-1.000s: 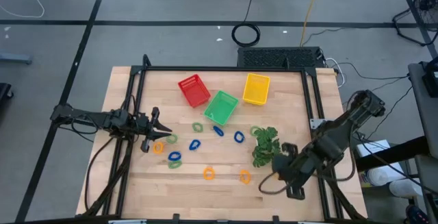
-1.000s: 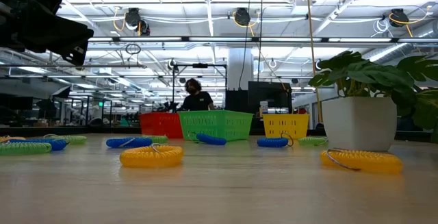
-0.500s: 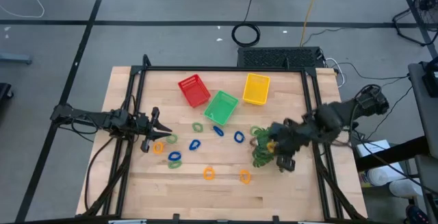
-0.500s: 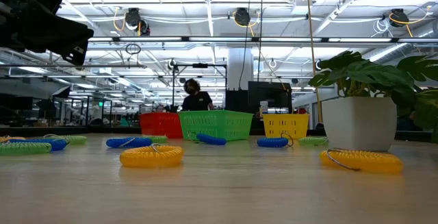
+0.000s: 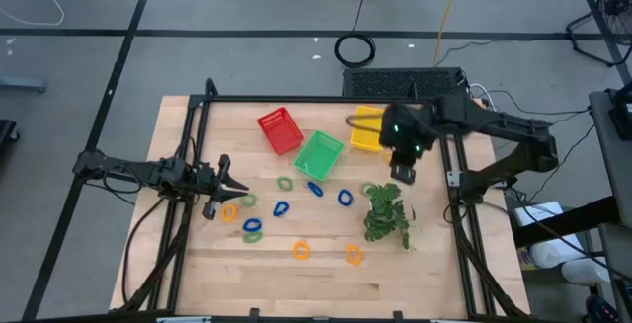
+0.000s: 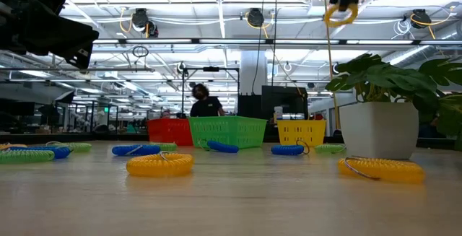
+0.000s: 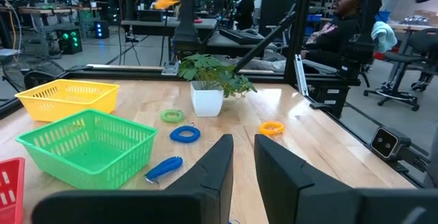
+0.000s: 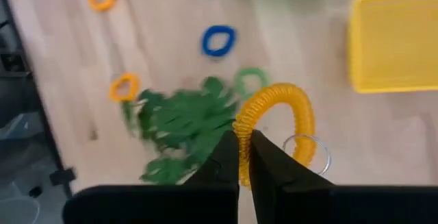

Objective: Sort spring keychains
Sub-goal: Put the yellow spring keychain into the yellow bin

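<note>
Between the fingertips of our right gripper [image 8: 241, 157] an orange spring keychain [image 8: 277, 125] hangs, the jaws pinched together on its coil, with its metal ring dangling beside it. In the high view that right gripper [image 5: 403, 170] sits high over the table, just beside the yellow basket [image 5: 369, 128] and above the plant sprig [image 5: 385, 210]. We judge the carrying step to be in hand: one orange loop lifted and on its way to a basket, most likely the yellow one. The next move calls for bringing the loop over the basket's opening, lowering, and parting the jaws so the coil drops inside rather than on the rim.

Our left gripper [image 7: 241, 157] waits raised above the left side of the table, its jaws nearly together with a narrow gap and nothing between them. The remaining keychains lie scattered between the two grippers, below and away from the right one: blue, green and orange loops on the wood, and the green basket [image 5: 319, 154] and red basket [image 5: 278, 130] stand near them.

In the high view the carried loop is hidden by the arm; in the low view only the loop and the fingertips show at the top edge. We cannot tell whether any basket already holds keychains.
</note>
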`<state>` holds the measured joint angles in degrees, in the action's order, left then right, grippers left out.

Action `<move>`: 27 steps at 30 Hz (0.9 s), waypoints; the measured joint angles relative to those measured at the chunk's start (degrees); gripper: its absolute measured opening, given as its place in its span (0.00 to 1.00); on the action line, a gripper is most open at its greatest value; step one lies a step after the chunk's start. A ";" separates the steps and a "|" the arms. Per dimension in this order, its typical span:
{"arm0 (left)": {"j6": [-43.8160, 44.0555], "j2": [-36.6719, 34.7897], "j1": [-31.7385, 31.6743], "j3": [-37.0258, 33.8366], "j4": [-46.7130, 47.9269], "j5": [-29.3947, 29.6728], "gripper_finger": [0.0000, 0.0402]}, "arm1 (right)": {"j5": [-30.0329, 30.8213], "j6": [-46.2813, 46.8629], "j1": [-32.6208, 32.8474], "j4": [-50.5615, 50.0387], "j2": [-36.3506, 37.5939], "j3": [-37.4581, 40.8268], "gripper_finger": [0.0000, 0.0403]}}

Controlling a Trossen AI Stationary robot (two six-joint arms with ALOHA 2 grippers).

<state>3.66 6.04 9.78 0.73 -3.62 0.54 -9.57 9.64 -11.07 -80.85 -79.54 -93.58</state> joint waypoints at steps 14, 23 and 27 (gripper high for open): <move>0.00 0.00 0.00 -0.02 0.02 0.00 0.17 | -0.83 -12.77 -20.19 2.52 -8.70 0.02 0.00; 0.00 0.02 0.00 -0.02 0.00 0.00 0.17 | 1.99 -17.16 -25.86 5.57 -15.53 -6.38 0.00; 0.00 0.00 0.00 -0.01 0.00 0.00 0.17 | 2.08 -19.38 -26.43 5.25 -19.87 -11.01 0.00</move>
<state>3.66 6.04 9.78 0.72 -3.62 0.54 -7.49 -9.74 -37.50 -75.60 -99.41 -104.60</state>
